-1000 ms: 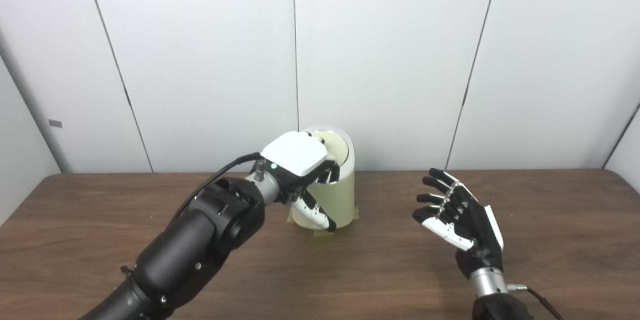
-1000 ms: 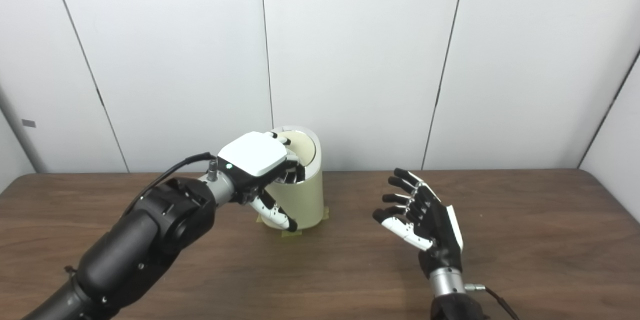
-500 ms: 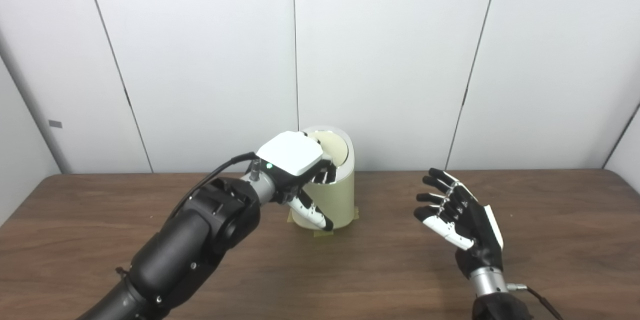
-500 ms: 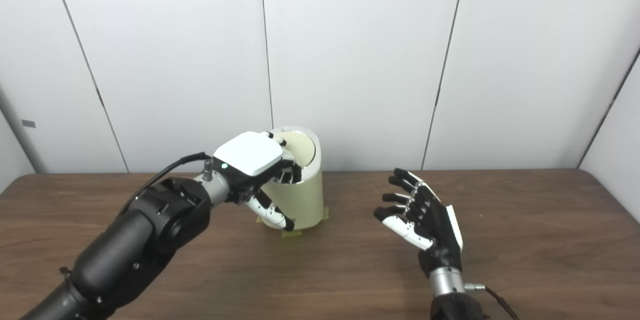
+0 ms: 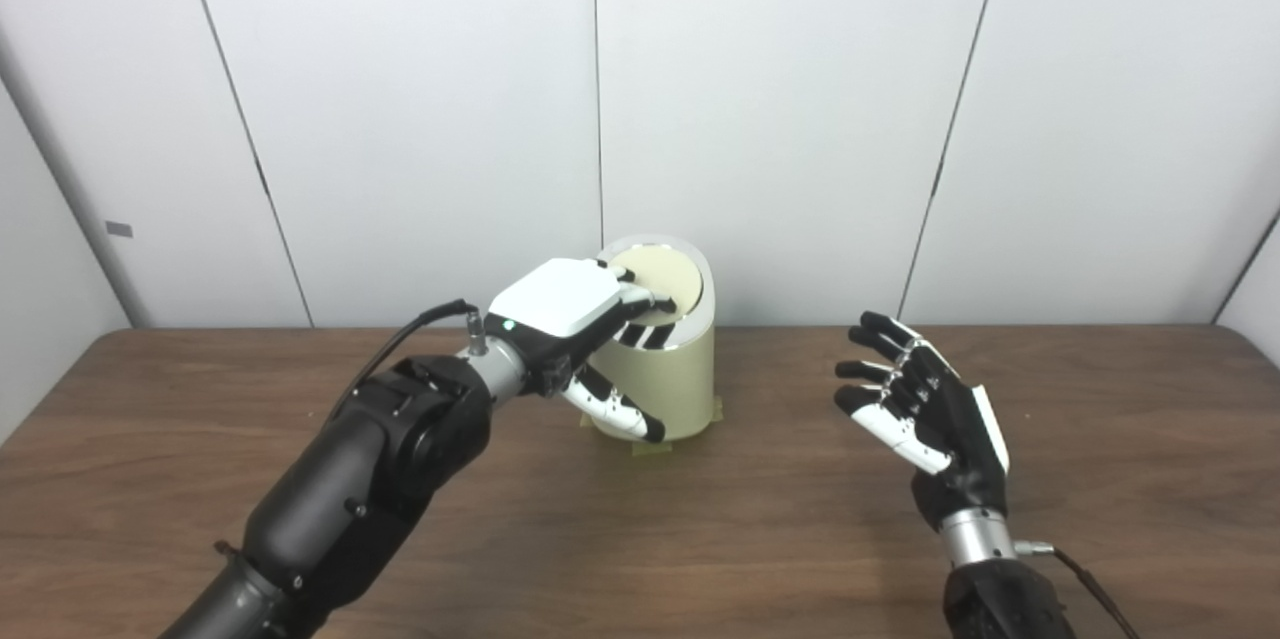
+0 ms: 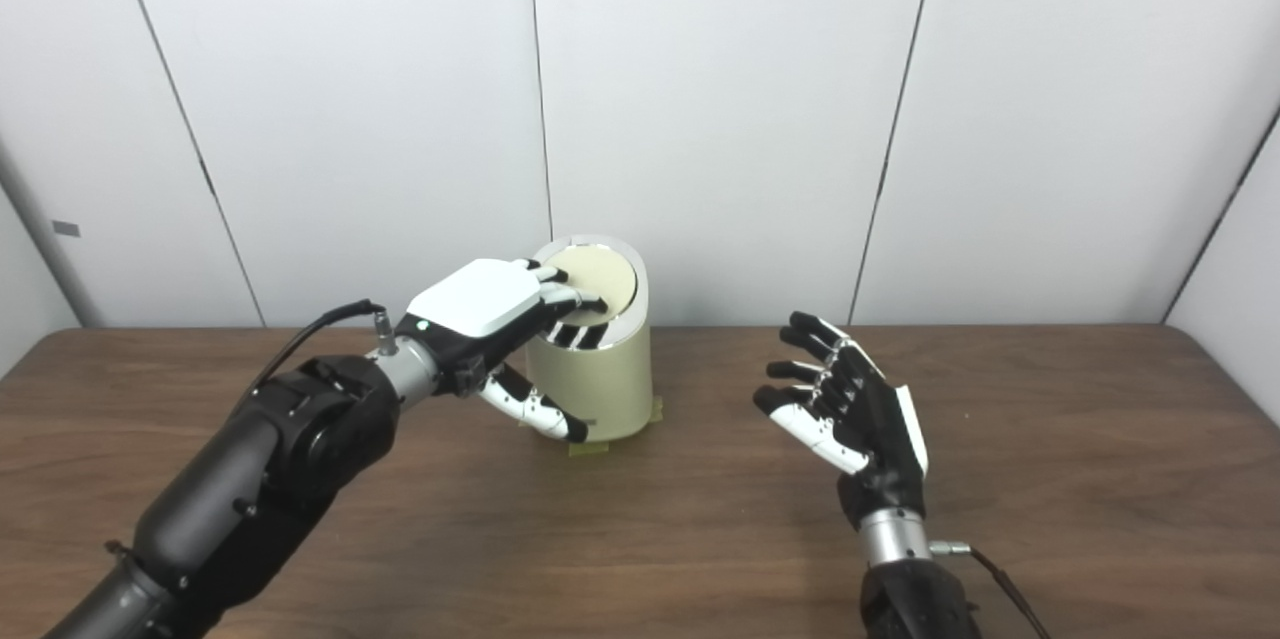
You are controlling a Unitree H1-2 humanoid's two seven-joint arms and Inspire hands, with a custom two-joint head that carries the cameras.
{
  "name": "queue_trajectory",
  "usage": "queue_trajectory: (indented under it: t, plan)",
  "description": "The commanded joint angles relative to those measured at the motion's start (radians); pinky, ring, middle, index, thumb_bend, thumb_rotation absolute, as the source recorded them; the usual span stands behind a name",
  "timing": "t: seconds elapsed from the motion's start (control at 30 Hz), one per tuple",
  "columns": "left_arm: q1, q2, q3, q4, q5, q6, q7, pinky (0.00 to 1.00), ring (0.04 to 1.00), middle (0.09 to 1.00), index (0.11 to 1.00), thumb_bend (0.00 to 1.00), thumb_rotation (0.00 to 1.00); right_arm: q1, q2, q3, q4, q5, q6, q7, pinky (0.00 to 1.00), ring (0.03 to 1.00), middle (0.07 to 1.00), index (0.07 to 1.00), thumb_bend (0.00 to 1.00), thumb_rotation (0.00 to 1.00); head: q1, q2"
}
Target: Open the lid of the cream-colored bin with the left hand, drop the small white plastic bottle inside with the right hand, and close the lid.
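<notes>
The left hand (image 5: 575,304) rests its spread fingers on the lid (image 5: 658,279) of the cream-colored bin (image 5: 665,379), which appears nearly closed. The right hand (image 5: 925,419) hovers spread and empty. No bottle is visible, so it is presumably inside; the task appears almost complete.

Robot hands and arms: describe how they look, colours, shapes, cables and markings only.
The left robot hand has a flat white back plate with a small green light near the wrist, black-and-white fingers and a silver wrist collar. A black cable loops from that collar to the bulky, glossy black arm. The right robot hand has a black palm, white finger segments, black tips, a white edge plate and a silver wrist with a thin black cable.
</notes>
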Motion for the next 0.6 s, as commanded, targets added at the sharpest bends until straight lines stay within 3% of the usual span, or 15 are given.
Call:
queue_trajectory:
  t: [0.0,0.37,0.57]
  plan:
    - [0.062,0.028,-0.042,0.104,0.012,0.031,-0.093,1.00,0.966,0.850,0.894,0.85,0.34,-0.042,-0.006,-0.005,-0.040,0.004,-0.016,-0.001,0.50,0.628,0.760,0.745,0.78,0.32,0.001,0.001]
    - [0.066,0.050,-0.027,0.038,0.005,0.016,-0.043,1.00,0.943,0.829,0.874,0.82,0.36,-0.039,0.001,-0.001,-0.044,-0.012,-0.015,-0.013,0.50,0.634,0.763,0.750,0.75,0.31,0.003,-0.013]
    - [0.092,0.055,0.043,-0.056,0.000,0.012,0.039,1.00,0.936,0.830,0.879,0.75,0.36,-0.041,0.006,-0.001,-0.043,-0.010,-0.020,-0.016,0.49,0.628,0.762,0.745,0.77,0.32,0.002,-0.018]
